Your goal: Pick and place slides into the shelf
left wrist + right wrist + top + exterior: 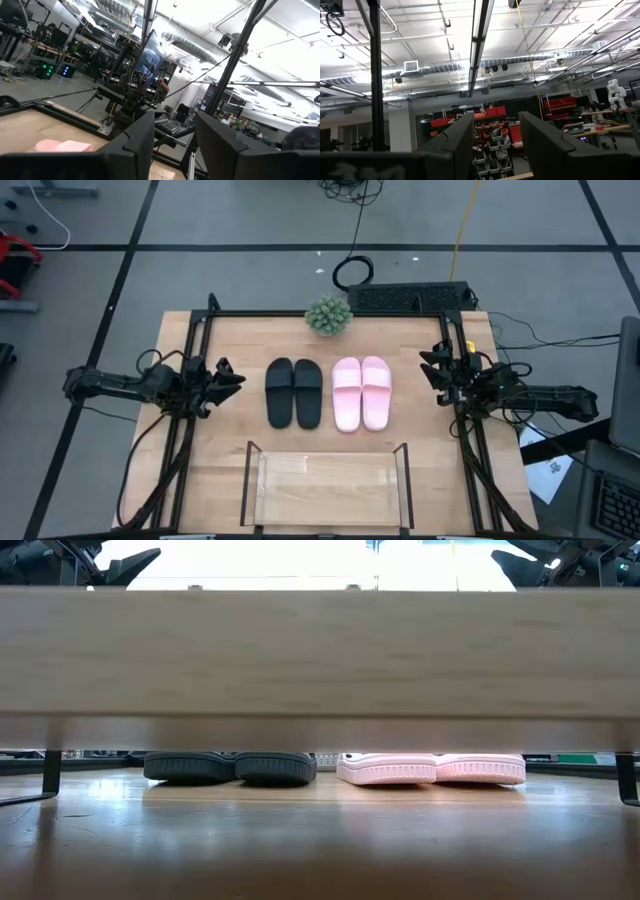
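Nothing placed yet: black slides and pink slides lie mid-table, shelf empty, left gripper and right gripper both parted, holding nothing.

overhead view, table-level view, two wrist views

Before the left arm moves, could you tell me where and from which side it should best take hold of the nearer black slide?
Probably by the wide strap of the left black slide, coming from above. It lies flat, sole down, touching its mate, so the raised strap is the only part fingers can close around. The left gripper waits open beside it.
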